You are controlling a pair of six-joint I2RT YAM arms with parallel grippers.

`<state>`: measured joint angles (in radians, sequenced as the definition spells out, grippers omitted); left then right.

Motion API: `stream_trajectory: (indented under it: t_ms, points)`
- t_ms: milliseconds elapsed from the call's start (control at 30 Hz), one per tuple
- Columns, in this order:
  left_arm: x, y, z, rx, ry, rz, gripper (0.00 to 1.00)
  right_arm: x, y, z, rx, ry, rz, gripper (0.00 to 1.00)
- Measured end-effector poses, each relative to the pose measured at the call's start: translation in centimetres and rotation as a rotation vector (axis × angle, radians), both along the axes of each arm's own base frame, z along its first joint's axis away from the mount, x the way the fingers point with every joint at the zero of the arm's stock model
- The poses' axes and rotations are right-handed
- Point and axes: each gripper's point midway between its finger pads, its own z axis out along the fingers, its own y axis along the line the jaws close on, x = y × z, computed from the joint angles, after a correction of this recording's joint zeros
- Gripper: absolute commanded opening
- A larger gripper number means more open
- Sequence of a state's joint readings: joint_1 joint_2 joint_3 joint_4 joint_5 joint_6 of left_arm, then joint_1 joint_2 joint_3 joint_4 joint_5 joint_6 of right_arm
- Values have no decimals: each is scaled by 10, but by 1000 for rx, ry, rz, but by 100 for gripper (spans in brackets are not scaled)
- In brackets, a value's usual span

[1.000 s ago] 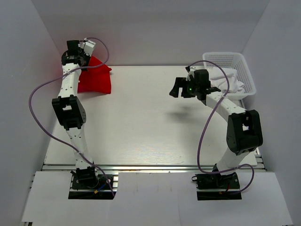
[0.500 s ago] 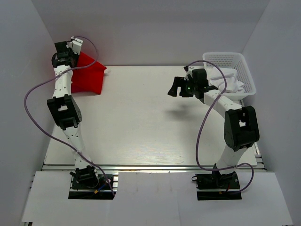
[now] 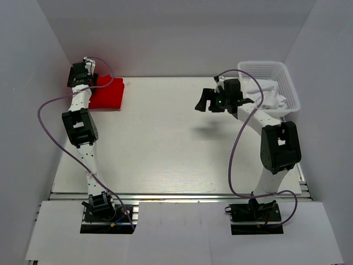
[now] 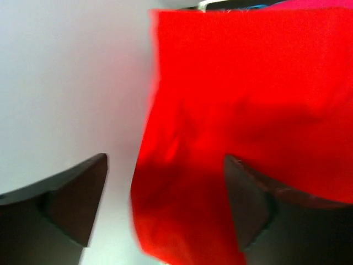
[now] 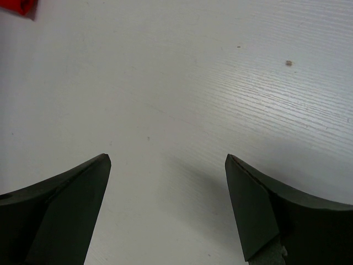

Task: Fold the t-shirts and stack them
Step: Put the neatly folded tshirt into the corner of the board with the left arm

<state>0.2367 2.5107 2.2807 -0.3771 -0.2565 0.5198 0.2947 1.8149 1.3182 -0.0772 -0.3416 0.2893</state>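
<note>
1. The folded red t-shirt (image 3: 107,94) lies at the bench's (image 3: 165,143) far-left corner, seemingly parked as the stack's base.
2. The left hand (image 4: 165,171) is above it, wide and empty.
3. The right hand (image 5: 168,165) is near the basket (image 3: 290,88), wide and empty.

T-shirt (image 3: 108,95) back left; basket (image 3: 292,91) back right

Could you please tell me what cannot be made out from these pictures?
- Left wrist view: the red shirt is blurred, so whether the left gripper touches it is unclear.
- Same view: a pink strip is cut off by the top edge; whether it is a second shirt cannot be told.
- Top view: the white cloth in the basket is bunched and partly behind the right arm.
</note>
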Motion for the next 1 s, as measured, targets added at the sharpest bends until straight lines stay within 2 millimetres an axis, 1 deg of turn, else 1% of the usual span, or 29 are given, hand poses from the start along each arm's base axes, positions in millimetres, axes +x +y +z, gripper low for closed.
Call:
stream_trajectory:
  t_ms: [100,200,367,533,633,733,833,900,1000]
  points:
    - [-3,10,3,23,-13,62,100,0,1,-4,-1,10,4,90]
    - [-3,16,11,29,-48,108,100,0,3,-4,0,10,10,90]
    - [-5,14,19,-6,-102,175,100,0,9,1,5,-1,22,90]
    - [-12,-9,29,-123,-145,166,100,-2,12,1,8,0,33,90]
    - [-13,-24,43,-193,-186,130,100,-5,13,0,6,2,36,90]
    - [-3,-38,55,-263,-226,67,100,-9,13,-3,3,9,38,90]
    - [14,-49,62,-331,-259,3,100,-10,12,-2,1,8,39,90]
    - [20,-52,60,-368,-271,-19,100,-10,12,-2,1,8,38,90]
    - [21,-53,42,-439,-252,-21,100,-9,12,-2,-1,7,36,90]
